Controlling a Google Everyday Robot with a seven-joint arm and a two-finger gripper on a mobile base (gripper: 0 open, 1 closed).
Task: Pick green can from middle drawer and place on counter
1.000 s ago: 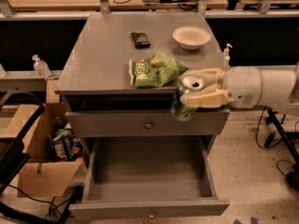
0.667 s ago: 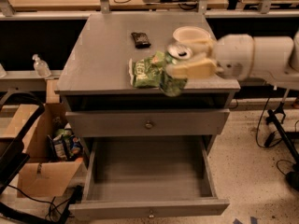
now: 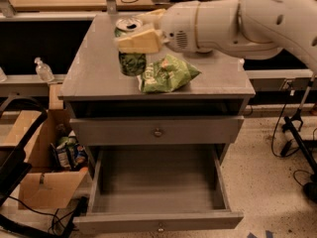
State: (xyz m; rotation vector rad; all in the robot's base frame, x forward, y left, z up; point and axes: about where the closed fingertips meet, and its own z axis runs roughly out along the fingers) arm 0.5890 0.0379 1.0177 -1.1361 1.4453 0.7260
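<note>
Grey cabinet (image 3: 99, 130): fills the middle of the view, with a shut drawer front under its top. White arm (image 3: 257, 19): bulky, reaches in from the upper right and stretches leftward over the cabinet. Middle drawer (image 3: 158, 182): pulled wide open at the bottom of the cabinet, grey floor and side walls in plain sight, small round knob (image 3: 159, 228) on its front edge. Table (image 3: 99, 68): flat grey top of the cabinet, carries a crumpled green snack bag (image 3: 166, 73) near its front middle. Cardboard box (image 3: 44, 182): stands open on the floor to the left of the drawer. Green can (image 3: 132, 63): upright over the left half of the table, just left of the snack bag, silver lid and pull tab facing up; its base is clear of the surface. Pincer (image 3: 134, 33): cream-coloured, at the arm's left end, clamped around the upper part of the green can.
</note>
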